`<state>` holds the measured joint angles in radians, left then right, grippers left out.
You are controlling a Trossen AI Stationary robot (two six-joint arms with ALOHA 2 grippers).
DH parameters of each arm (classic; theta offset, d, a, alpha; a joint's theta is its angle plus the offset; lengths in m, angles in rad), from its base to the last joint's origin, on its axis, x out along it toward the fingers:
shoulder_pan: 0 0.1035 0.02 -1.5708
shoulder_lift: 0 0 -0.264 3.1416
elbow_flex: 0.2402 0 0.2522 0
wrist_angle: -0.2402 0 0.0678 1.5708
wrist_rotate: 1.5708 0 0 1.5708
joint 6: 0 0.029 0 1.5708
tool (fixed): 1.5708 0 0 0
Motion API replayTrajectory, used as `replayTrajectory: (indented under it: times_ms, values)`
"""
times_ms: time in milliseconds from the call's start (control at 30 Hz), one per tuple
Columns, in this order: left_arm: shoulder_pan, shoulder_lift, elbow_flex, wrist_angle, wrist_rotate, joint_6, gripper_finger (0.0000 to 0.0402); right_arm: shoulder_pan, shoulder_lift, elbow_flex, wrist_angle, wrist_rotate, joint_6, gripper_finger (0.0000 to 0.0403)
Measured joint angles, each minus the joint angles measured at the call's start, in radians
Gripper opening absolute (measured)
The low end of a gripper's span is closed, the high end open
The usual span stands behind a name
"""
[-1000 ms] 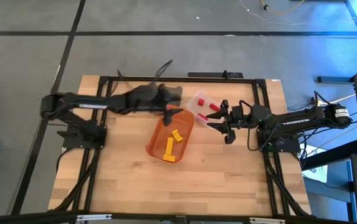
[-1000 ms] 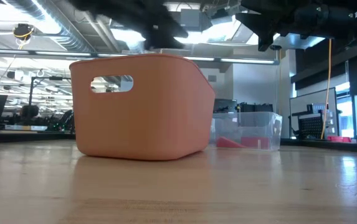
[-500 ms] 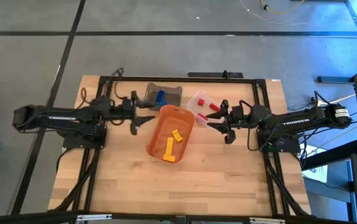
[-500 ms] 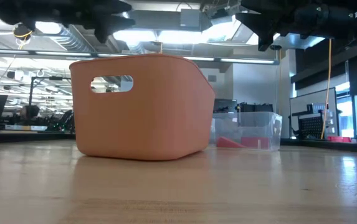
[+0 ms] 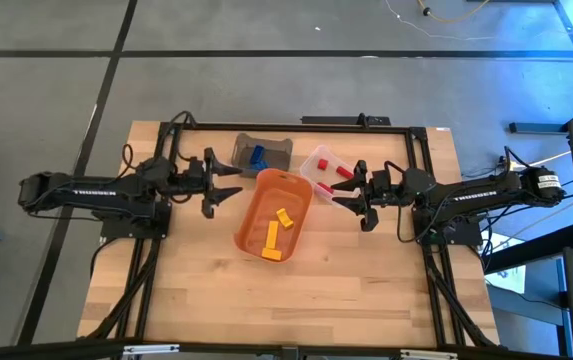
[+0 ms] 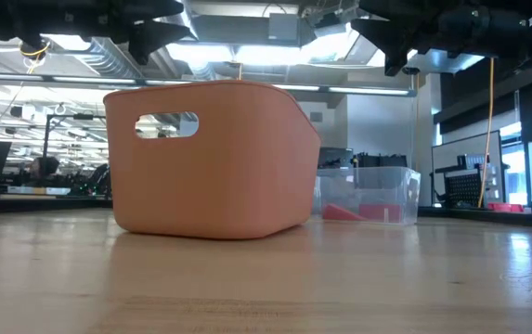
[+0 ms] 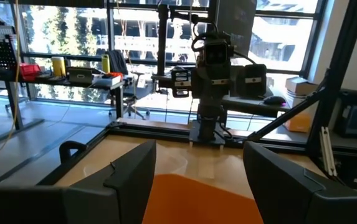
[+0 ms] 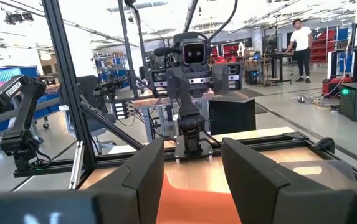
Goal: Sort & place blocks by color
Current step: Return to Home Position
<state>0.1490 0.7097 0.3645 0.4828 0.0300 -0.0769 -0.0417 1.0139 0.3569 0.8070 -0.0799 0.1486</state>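
While both sets of jaws stand open, the left gripper hangs left of the orange tub containing yellow blocks; the right gripper hangs right, near the clear bin with red blocks.

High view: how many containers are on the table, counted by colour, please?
Orange tub, with yellow blocks: 1
Transparent bin, with red blocks: 1
Grey bin, with blue blocks: 1
Total: 3

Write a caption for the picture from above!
Left gripper and right gripper flank the orange tub of yellow blocks; red blocks in clear bin, blue blocks in grey bin.
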Motion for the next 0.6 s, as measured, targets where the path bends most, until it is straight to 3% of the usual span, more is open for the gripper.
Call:
replayTrajectory:
  times_ms: [433, 600]
  values:
    - [0.0, 0.0, 0.0, -0.003, 0.0, -0.023, 0.0228, 0.0, 0.0, 0.0, 0.0, 0.0, 0.003, 0.0163]
    - [0.0, 0.0, 0.0, -0.003, -0.02, -0.045, 0.0171, 0.0, 0.0, 0.0, -0.002, 0.0, 0.003, 0.0163]
